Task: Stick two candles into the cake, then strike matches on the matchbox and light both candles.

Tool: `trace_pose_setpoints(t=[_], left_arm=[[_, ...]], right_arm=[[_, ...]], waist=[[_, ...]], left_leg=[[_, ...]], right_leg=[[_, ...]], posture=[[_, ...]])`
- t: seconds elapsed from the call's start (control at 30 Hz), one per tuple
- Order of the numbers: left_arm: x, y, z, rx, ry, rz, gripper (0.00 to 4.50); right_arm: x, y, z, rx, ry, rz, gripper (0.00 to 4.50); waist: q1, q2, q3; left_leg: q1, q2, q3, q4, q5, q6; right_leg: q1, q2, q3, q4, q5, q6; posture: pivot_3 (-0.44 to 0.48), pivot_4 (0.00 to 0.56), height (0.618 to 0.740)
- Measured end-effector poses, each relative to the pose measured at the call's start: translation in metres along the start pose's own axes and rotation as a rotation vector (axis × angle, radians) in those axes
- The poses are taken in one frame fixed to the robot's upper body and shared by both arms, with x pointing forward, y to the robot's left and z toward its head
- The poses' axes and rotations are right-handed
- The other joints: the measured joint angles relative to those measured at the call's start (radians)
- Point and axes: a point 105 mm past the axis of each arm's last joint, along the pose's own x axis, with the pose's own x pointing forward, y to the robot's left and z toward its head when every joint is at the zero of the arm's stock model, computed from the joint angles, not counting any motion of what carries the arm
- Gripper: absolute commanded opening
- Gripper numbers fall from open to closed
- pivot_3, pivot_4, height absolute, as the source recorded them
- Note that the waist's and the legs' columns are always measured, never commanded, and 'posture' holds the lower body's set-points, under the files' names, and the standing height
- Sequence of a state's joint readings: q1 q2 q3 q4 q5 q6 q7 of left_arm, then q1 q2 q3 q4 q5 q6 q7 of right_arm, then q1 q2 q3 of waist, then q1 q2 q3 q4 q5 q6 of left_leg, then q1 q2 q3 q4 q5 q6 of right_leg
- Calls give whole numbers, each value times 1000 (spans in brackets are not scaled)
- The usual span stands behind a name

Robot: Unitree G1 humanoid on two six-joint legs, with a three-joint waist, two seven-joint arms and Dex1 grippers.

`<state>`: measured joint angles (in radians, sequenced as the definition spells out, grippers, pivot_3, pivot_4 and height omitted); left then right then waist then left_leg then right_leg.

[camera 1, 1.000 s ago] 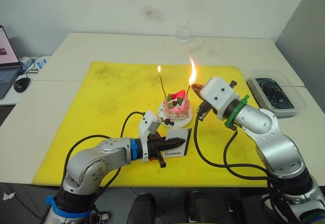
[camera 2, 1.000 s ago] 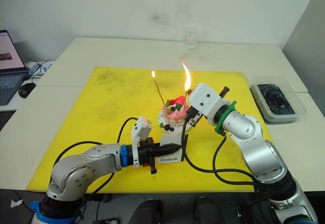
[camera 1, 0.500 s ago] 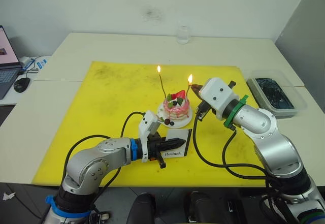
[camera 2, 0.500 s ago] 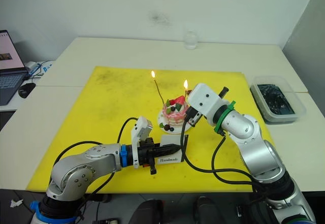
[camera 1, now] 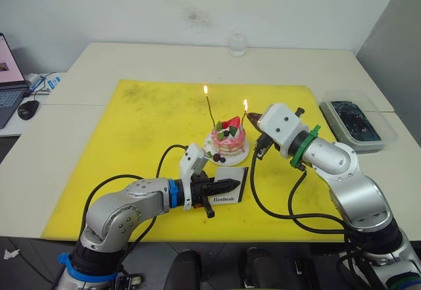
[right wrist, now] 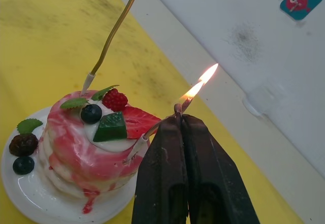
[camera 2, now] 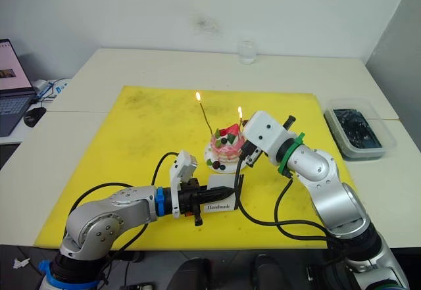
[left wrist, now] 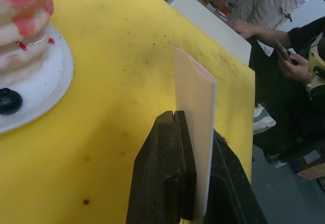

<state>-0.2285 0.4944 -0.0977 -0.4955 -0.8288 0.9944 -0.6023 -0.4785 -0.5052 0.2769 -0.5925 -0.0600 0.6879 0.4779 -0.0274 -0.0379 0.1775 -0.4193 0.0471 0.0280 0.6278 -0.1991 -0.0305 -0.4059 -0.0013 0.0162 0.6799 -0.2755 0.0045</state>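
A large yellow rectangular mat (camera 1: pixel 151 139) is spread over pale cream tabletops (camera 1: pixel 158 60), and a small clear glass cup (camera 1: pixel 237 45) is placed beyond the mat, near the white wall. A clear plastic container with dark contents (camera 1: pixel 355 122) is seen on the table off the mat's right edge. At the far left, an open laptop (camera 1: pixel 8 83) and a black computer mouse (camera 1: pixel 28 109) are set on a separate surface

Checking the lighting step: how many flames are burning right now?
2. One tops the far candle on the cake; one burns at the cake's right, by the right gripper, source unclear.
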Motion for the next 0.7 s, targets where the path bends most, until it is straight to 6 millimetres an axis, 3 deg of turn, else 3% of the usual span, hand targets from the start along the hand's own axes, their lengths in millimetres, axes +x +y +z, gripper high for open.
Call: trace_pose_setpoints(t=[0.43, 0.57, 0.7], left_arm=[[1, -1, 1, -1, -8, -3, 0], [2, 0, 2, 1, -21, 3, 0], [4, 0, 2, -2, -34, 7, 0]], right_arm=[[-6, 1, -7, 19, 24, -1, 18], [-31, -13, -17, 27, 70, -74, 18], [-66, -43, -48, 71, 203, -227, 18]], waist=[[0, 0, 0], [5, 0, 0], [7, 0, 0]], left_leg=[[0, 0, 0, 0, 0, 0], [-1, 0, 0, 0, 0, 0], [0, -1, 1, 0, 0, 0]], right_leg=[[0, 0, 0, 0, 0, 0], [0, 0, 0, 0, 0, 0], [0, 0, 0, 0, 0, 0]], posture=[[0, 150, 740], [0, 150, 740], [0, 150, 740]])
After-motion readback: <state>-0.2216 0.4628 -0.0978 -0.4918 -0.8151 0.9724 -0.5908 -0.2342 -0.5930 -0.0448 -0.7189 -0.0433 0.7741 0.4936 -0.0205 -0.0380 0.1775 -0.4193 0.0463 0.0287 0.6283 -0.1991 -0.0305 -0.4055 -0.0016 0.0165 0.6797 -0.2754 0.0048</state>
